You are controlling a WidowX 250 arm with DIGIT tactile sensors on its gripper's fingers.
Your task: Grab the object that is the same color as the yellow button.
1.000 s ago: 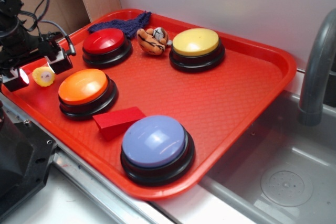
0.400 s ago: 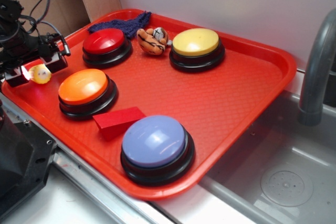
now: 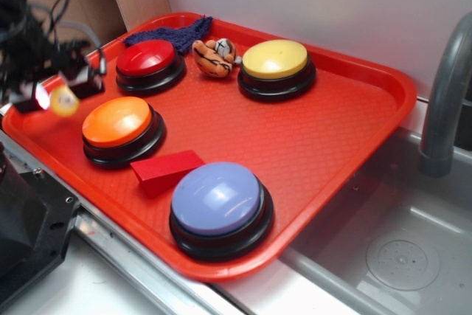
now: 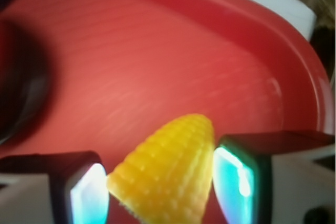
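The object [image 4: 167, 174] is a small yellow toy with a bumpy, corn-like skin. It sits between my gripper's [image 4: 160, 192] two lit pads and touches both. In the exterior view the gripper [image 3: 59, 95] is blurred at the tray's left edge, shut on the object [image 3: 65, 101], left of the orange button [image 3: 118, 122]. The yellow button [image 3: 275, 60], a yellow dome on a black base, stands at the back of the red tray [image 3: 346, 145], far from the gripper.
On the tray stand a red button [image 3: 147, 58], a blue-violet button [image 3: 219, 198], a red wedge block [image 3: 167, 170], an orange tiger plush [image 3: 214, 57] and a dark blue cloth [image 3: 171, 35]. A sink basin [image 3: 398, 256] and grey faucet [image 3: 442, 94] lie to the right.
The pads have closed in on the yellow object. Gripper and object have shifted slightly up and now show motion blur. The other things on the tray have not moved.
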